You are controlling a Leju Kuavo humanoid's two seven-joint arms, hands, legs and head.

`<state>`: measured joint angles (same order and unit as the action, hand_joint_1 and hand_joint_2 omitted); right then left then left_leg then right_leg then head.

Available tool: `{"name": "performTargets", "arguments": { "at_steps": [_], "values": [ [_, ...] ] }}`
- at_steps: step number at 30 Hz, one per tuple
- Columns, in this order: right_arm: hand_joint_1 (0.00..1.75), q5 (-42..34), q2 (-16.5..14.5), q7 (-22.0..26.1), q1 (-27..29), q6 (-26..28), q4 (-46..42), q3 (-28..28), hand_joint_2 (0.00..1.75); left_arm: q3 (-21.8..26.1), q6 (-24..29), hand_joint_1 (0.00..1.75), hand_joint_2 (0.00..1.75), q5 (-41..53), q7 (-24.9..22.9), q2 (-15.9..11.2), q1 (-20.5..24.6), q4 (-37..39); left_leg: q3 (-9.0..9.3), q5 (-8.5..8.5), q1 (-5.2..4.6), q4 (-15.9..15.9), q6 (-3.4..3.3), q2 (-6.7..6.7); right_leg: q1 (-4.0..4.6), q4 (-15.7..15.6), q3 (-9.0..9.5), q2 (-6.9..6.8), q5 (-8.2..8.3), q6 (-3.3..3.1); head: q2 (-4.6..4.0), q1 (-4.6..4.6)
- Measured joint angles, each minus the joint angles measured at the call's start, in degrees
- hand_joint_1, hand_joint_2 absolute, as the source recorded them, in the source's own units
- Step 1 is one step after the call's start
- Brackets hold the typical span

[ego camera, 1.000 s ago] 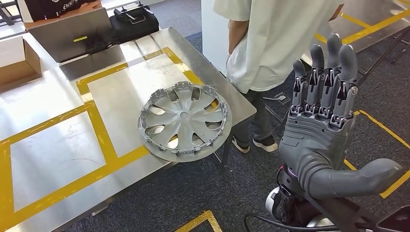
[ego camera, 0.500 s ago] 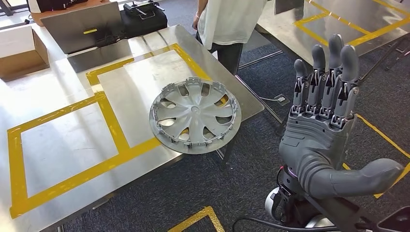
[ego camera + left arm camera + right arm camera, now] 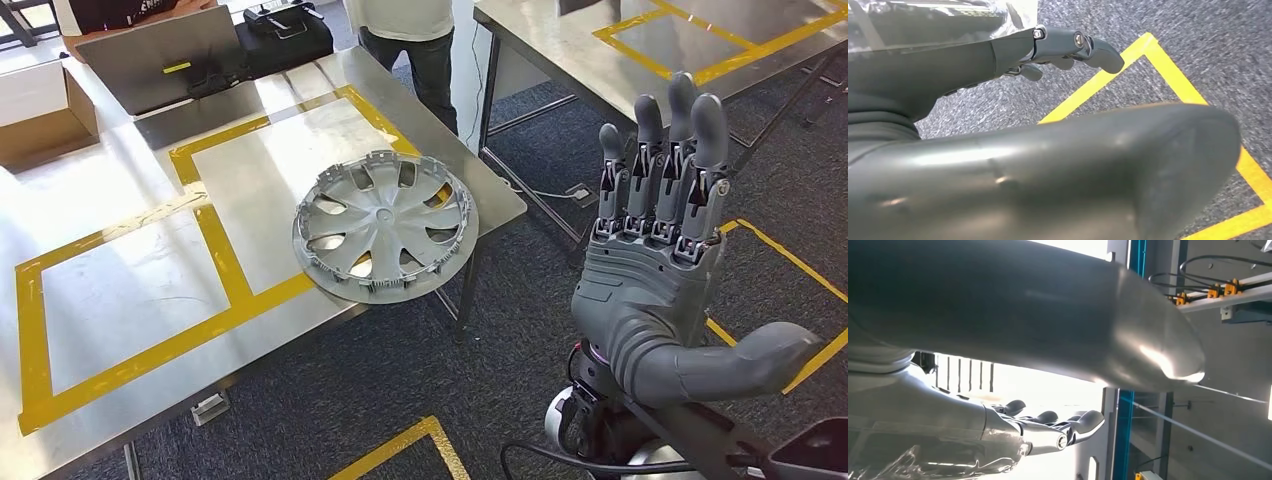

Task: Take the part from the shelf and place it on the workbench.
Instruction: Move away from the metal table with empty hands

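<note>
A silver hubcap [image 3: 382, 226] lies flat on the steel workbench [image 3: 130, 290], near its right front corner, partly over a yellow tape line. My right hand [image 3: 660, 270] is raised to the right of the bench, over the floor, fingers straight up and thumb spread, holding nothing. The right wrist view shows the same hand [image 3: 1048, 432] with fingers stretched out and bare. In the left wrist view my left hand [image 3: 1058, 47] hangs over the carpet, fingers extended, with nothing in it.
A cardboard box [image 3: 40, 110], a grey case [image 3: 160, 60] and a black bag [image 3: 285, 35] sit at the bench's far side. A person [image 3: 410, 40] stands beyond the bench corner. A second steel table [image 3: 620, 50] stands at the back right. Yellow tape [image 3: 780, 260] marks the carpet.
The whole picture has shifted, so the camera moved. The person has walked farther from the bench corner. The hubcap lies where it was and my right hand stays raised.
</note>
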<state>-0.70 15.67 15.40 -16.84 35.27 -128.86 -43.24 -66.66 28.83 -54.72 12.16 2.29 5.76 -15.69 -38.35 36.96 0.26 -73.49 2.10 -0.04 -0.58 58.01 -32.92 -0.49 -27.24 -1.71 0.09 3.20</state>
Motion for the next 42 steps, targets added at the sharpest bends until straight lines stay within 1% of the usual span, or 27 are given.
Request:
{"name": "performTargets", "arguments": {
  "at_steps": [1, 4, 6, 8, 9, 11, 13, 14, 15, 16, 18, 19, 20, 21, 24, 25, 27, 29, 30, 31, 32, 34, 35, 36, 39, 40, 42],
  "values": [
    [0.0, -0.04, -0.01, 0.05, 0.08, -0.01, 0.03, 0.0, 0.0, 0.0, 0.02, 0.0, 0.0, -0.02, -0.02, -0.08, -0.01, 0.0, 1.44, -1.11, 0.0, 1.78, -0.03, 0.0, -0.01, 0.12, -0.31, -0.01, 0.17, 0.09, 0.0, -0.01],
    [0.0, -0.13, -0.03, 0.27, 0.24, -0.03, 0.06, 0.02, 0.0, 0.0, 0.05, 0.0, 0.0, -0.03, -0.05, -0.34, 0.1, 0.0, 8.29, -5.29, -0.08, 13.18, -0.6, -0.1, 0.1, 0.52, -0.91, 0.02, 0.61, 0.65, 0.0, -0.02],
    [0.0, -0.15, -0.05, 0.38, 0.29, -0.03, 0.07, 0.03, 0.0, 0.0, 0.08, 0.0, 0.0, -0.04, -0.06, -0.42, 0.16, 0.0, 9.62, -5.77, -0.28, 16.18, -1.27, -0.18, 0.23, 0.64, -1.27, 0.02, 1.04, 1.32, 0.0, 0.01],
    [0.0, -0.2, -0.05, 0.48, 0.35, -0.02, 0.08, 0.07, 0.0, 0.0, 0.1, 0.0, 0.0, -0.05, -0.07, -0.48, 0.09, 0.0, 9.23, -6.35, -0.33, 16.38, -2.13, -0.13, 0.13, 0.57, -1.5, 0.04, 1.4, 2.08, 0.0, 0.02],
    [0.0, -0.29, -0.05, 0.55, 0.41, -0.01, 0.08, 0.13, 0.0, 0.0, 0.1, 0.0, 0.0, -0.04, -0.07, -0.5, 0.09, 0.0, 9.03, -6.74, -0.27, 16.54, -2.59, -0.06, 0.07, 0.88, -1.71, 0.08, 0.95, 2.42, 0.0, 0.05],
    [0.0, -0.47, -0.05, 0.72, 0.6, 0.01, 0.08, 0.27, 0.0, 0.0, 0.1, 0.0, 0.0, -0.03, -0.05, -0.51, 0.19, 0.0, 8.36, -7.55, -0.08, 16.82, -3.42, 0.1, -0.03, 4.57, -3.17, 0.16, -2.22, 2.96, 0.0, 0.32],
    [0.0, -0.6, -0.05, 0.8, 0.89, 0.03, 0.11, 0.37, 0.0, 0.0, 0.09, 0.0, 0.0, -0.03, -0.05, -0.53, 0.22, 0.0, 7.38, -8.13, -0.21, 16.69, -3.75, 0.2, -0.09, 11.99, -5.76, 0.18, -6.73, 3.33, 0.0, 0.58],
    [0.0, -0.65, -0.04, 0.82, 1.07, 0.03, 0.15, 0.39, 0.0, -0.01, 0.08, 0.0, 0.0, -0.03, -0.05, -0.56, 0.19, 0.0, 6.86, -8.41, -0.27, 16.55, -3.79, 0.23, -0.1, 15.05, -6.63, 0.18, -8.08, 3.43, 0.0, 0.63],
    [0.0, -0.69, -0.04, 0.84, 1.24, 0.04, 0.2, 0.41, 0.0, -0.01, 0.08, 0.0, 0.0, -0.03, -0.05, -0.61, 0.17, 0.0, 6.36, -8.65, -0.32, 16.39, -3.77, 0.26, -0.09, 16.32, -6.6, 0.18, -8.39, 3.45, 0.0, 0.65],
    [0.0, -0.69, -0.04, 0.88, 1.36, 0.04, 0.26, 0.42, 0.0, -0.01, 0.08, 0.0, 0.0, -0.03, -0.05, -0.67, 0.17, 0.0, 5.92, -8.85, -0.36, 16.21, -3.72, 0.27, -0.09, 15.27, -5.41, 0.17, -7.65, 3.39, 0.0, 0.68],
    [0.0, -0.76, -0.04, 0.98, 1.45, 0.05, 0.34, 0.47, 0.0, -0.01, 0.09, 0.0, 0.0, -0.03, -0.05, -0.73, 0.17, -0.01, 5.36, -9.12, -0.39, 15.87, -3.52, 0.26, -0.03, 7.89, -0.58, 0.16, -4.61, 3.0, 0.0, 0.7],
    [0.0, -0.83, -0.04, 1.02, 1.46, 0.05, 0.36, 0.52, 0.0, -0.01, 0.1, 0.0, 0.0, -0.03, -0.05, -0.75, 0.19, -0.01, 5.1, -9.26, -0.5, 15.65, -3.33, 0.25, 0.05, 4.02, 1.63, 0.16, -3.53, 2.75, 0.0, 0.7],
    [0.0, -0.9, -0.04, 1.03, 1.48, 0.05, 0.37, 0.6, 0.0, -0.01, 0.11, 0.0, 0.0, -0.03, -0.05, -0.76, 0.22, -0.02, 4.79, -9.46, -0.57, 15.47, -3.03, 0.24, 0.17, 1.4, 2.95, 0.17, -2.96, 2.45, 0.0, 0.68],
    [0.0, -0.97, -0.04, 1.05, 1.54, 0.05, 0.37, 0.68, 0.0, -0.02, 0.12, 0.0, 0.0, -0.03, -0.05, -0.78, 0.23, -0.02, 4.47, -9.71, -0.61, 15.34, -2.69, 0.26, 0.31, 0.12, 3.4, 0.22, -2.84, 2.15, 0.0, 0.67],
    [0.0, -1.08, -0.05, 1.08, 1.7, 0.05, 0.38, 0.87, 0.0, -0.02, 0.14, 0.0, 0.0, -0.03, -0.05, -0.81, 0.19, -0.02, 3.82, -9.99, -0.51, 15.12, -1.6, 0.22, 0.34, -0.45, 2.81, 0.23, -2.12, 1.0, 0.0, 0.67],
    [0.0, -1.09, -0.07, 1.08, 1.7, 0.05, 0.38, 0.9, 0.0, -0.02, 0.15, 0.0, 0.0, -0.04, -0.05, -0.84, 0.17, -0.02, 3.51, -9.02, -0.47, 14.28, -1.27, 0.16, 0.21, -0.67, 2.66, 0.14, -1.74, 0.58, 0.0, 0.57],
    [0.0, -1.1, -0.1, 1.1, 1.72, 0.05, 0.4, 0.9, 0.0, -0.02, 0.17, 0.0, 0.0, -0.09, -0.05, -0.88, 0.16, -0.02, 1.78, -4.95, -0.26, 9.1, -0.65, 0.07, 0.03, -0.81, 2.15, -0.08, -1.06, 0.03, 0.0, 0.32],
    [0.0, -1.16, -0.1, 1.12, 1.81, 0.05, 0.49, 0.89, 0.0, -0.02, 0.16, 0.0, 0.0, -0.23, -0.06, -0.89, 0.12, -0.02, -0.42, -1.08, -0.04, 1.87, -0.19, 0.08, 0.04, -0.5, 1.24, -0.16, -0.61, -0.1, 0.0, 0.19],
    [0.0, -1.18, -0.1, 1.12, 1.88, 0.05, 0.54, 0.89, 0.0, -0.02, 0.16, 0.0, 0.0, -0.31, -0.09, -0.89, 0.08, -0.02, -0.62, -0.5, 0.03, 0.13, -0.07, 0.08, 0.04, -0.28, 0.79, -0.17, -0.45, -0.08, 0.0, 0.19],
    [0.0, -1.2, -0.1, 1.12, 1.95, 0.05, 0.58, 0.89, 0.0, -0.02, 0.16, 0.0, 0.0, -0.35, -0.11, -0.9, 0.05, -0.02, 0.23, -1.0, 0.1, 0.57, 0.0, 0.08, 0.02, -0.03, 0.38, -0.16, -0.3, 0.01, 0.0, 0.18],
    [0.0, -1.2, -0.1, 1.12, 2.03, 0.05, 0.61, 0.89, 0.0, -0.02, 0.15, 0.0, 0.0, -0.37, -0.15, -0.91, 0.05, -0.02, 2.15, -2.42, 0.15, 3.28, -0.01, 0.08, -0.01, 0.2, 0.07, -0.14, -0.18, 0.11, 0.0, 0.17],
    [0.0, -1.2, -0.1, 1.13, 2.11, 0.05, 0.62, 0.9, 0.0, -0.02, 0.14, 0.0, 0.0, -0.39, -0.19, -0.93, 0.12, -0.02, 6.87, -5.25, 0.16, 11.13, -0.25, 0.03, 0.05, 0.63, -0.37, -0.1, 0.02, 0.47, 0.0, 0.16],
    [0.0, -1.2, -0.1, 1.14, 2.14, 0.05, 0.62, 0.91, 0.0, -0.02, 0.14, 0.0, 0.0, -0.39, -0.2, -0.93, 0.18, -0.02, 8.35, -5.95, 0.1, 13.95, -0.51, -0.01, 0.13, 0.8, -0.59, -0.08, 0.17, 0.74, 0.0, 0.16],
    [0.0, -1.2, -0.1, 1.15, 2.18, 0.05, 0.62, 0.92, 0.0, -0.02, 0.13, 0.0, 0.0, -0.42, -0.21, -0.93, 0.2, -0.02, 8.94, -6.13, 0.0, 15.37, -0.84, -0.06, 0.19, 0.89, -0.82, -0.07, 0.37, 1.09, 0.0, 0.17],
    [0.0, -1.2, -0.09, 1.16, 2.42, 0.05, 0.62, 1.0, 0.0, -0.02, 0.13, 0.0, 0.0, -0.51, -0.22, -0.97, 0.1, -0.02, 8.48, -6.79, -0.15, 15.95, -2.24, -0.01, 0.07, 0.78, -1.28, -0.02, 0.85, 2.32, 0.0, 0.19],
    [0.0, -1.2, -0.08, 1.16, 2.5, 0.05, 0.62, 1.08, 0.0, -0.02, 0.13, 0.0, 0.0, -0.53, -0.21, -0.98, 0.1, -0.02, 8.28, -7.18, -0.07, 16.15, -2.74, 0.07, 0.02, 1.39, -1.58, 0.01, 0.13, 2.64, 0.0, 0.28],
    [0.0, -1.2, -0.07, 1.16, 2.64, 0.07, 0.63, 1.29, 0.0, -0.02, 0.13, 0.0, 0.0, -0.56, -0.16, -0.96, 0.22, -0.02, 7.58, -7.92, 0.09, 16.38, -3.51, 0.23, -0.06, 5.87, -3.31, 0.09, -3.53, 3.04, 0.0, 0.55]
  ]
}}
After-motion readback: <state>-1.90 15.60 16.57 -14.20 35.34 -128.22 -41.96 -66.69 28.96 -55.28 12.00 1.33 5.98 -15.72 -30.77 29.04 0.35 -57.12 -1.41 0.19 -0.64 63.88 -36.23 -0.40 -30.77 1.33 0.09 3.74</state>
